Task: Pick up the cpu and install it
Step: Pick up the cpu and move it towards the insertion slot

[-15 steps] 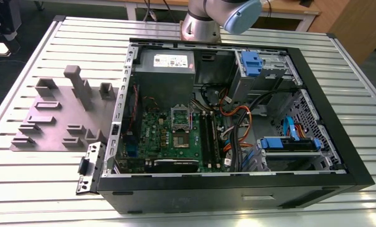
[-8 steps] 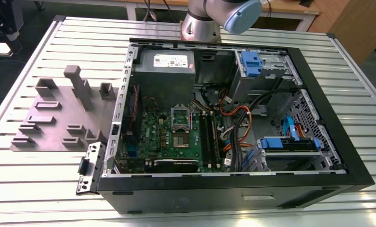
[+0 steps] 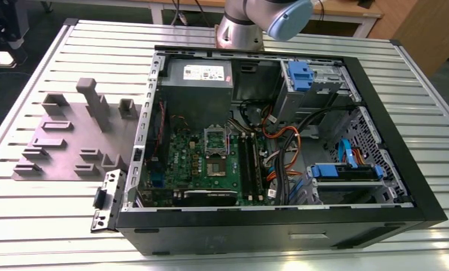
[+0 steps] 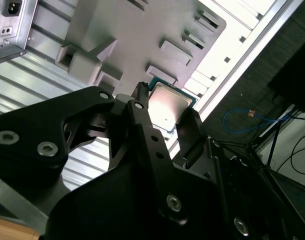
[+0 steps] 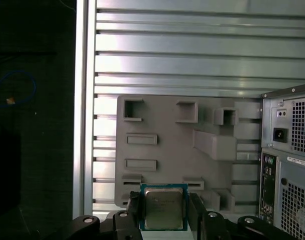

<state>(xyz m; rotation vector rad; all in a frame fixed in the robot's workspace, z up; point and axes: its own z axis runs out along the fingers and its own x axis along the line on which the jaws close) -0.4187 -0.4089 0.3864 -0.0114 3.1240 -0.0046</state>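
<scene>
The cpu [image 5: 163, 207] is a small square chip with a silver-grey top and a thin greenish rim. It sits between the two black fingers of my gripper [image 5: 164, 214], which is shut on its opposite edges. In the second wrist view the cpu [image 4: 167, 106] shows the same way inside the gripper [image 4: 167, 114]. Gripper and chip hang above the grey fixture plate [image 5: 177, 150], beside the computer case. The open silver socket frame [image 3: 215, 140] lies on the green motherboard [image 3: 209, 169] inside the case.
The black computer case [image 3: 285, 226] lies open on the slatted aluminium table [image 3: 51, 214], with cables, blue drive brackets [image 3: 345, 169] and a grey power supply [image 3: 198, 73] inside. The fixture plate [image 3: 66, 135] carries raised blocks. The arm's base [image 3: 240, 28] stands behind the case.
</scene>
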